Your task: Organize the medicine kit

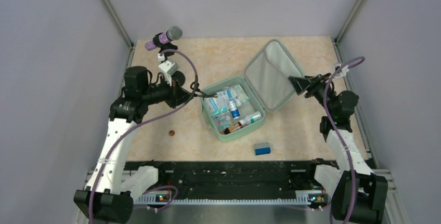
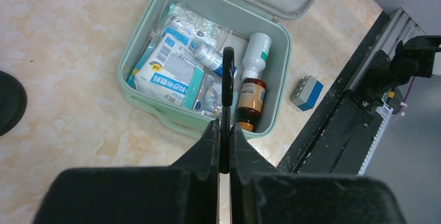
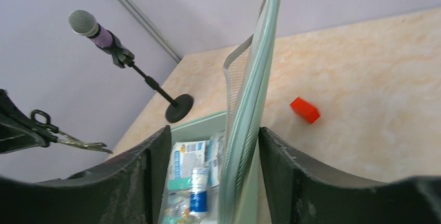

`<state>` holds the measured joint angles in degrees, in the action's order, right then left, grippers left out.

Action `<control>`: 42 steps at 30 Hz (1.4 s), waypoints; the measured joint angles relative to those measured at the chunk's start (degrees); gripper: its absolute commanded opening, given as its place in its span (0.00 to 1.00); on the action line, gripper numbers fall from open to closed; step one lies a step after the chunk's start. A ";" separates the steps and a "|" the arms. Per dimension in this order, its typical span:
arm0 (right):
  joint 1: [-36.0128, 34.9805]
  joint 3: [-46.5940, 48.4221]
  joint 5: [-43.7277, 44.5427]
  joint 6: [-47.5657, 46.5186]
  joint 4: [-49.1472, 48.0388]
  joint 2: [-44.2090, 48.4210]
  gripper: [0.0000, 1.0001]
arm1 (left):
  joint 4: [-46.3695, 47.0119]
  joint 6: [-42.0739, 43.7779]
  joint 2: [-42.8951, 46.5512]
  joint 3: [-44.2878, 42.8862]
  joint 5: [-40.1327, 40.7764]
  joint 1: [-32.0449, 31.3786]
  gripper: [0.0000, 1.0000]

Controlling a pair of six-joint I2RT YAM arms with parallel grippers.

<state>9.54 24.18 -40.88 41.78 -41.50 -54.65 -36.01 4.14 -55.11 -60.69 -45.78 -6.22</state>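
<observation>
At tabletop (image 1: 218, 52) centre: medicine kit (image 1: 234, 134) stood open, free room toward the far edge.
Left jaws: were clenched on scissors (image 2: 227, 78).
Right jaws: were apart, straddling the lid (image 1: 273, 73) edge.

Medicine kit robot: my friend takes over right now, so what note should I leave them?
Left end effector: shut on the scissors, which point at the kit.
Right end effector: open, one finger on each side of the raised lid, not clamped.
Medicine kit: open mid-table. Packets, a white bottle and a brown bottle lie inside.
Outside: a blue block in front of the kit and a red block beyond the lid.
Done: supplies are in.
Left: probably scissors in, then lid shut.
</observation>
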 measured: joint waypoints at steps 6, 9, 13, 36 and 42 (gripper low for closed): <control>0.02 2.49 2.08 -6.19 3.48 0.02 0.33 | 0.00 -1.01 -5.81 -5.66 0.00 -4.11 0.00; 0.02 2.51 2.25 -8.33 4.70 0.22 0.25 | -0.33 -0.31 -8.90 -9.92 0.57 -6.97 0.00; 0.02 2.51 2.19 -10.78 6.36 1.51 0.18 | -1.66 2.10 -14.12 -17.59 2.54 -11.76 0.00; -10.97 11.04 -4.33 -38.49 24.96 7.21 0.17 | -4.52 42.36 -35.87 -44.22 32.06 -38.64 0.00; -11.74 11.52 -4.87 -41.18 26.23 7.37 0.16 | -3.89 59.91 -35.93 -39.10 42.07 -43.50 0.00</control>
<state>-2.20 35.70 -45.76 0.60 -15.27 -47.29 -39.90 64.05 -91.05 -99.79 -3.70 -49.71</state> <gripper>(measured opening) 0.173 0.056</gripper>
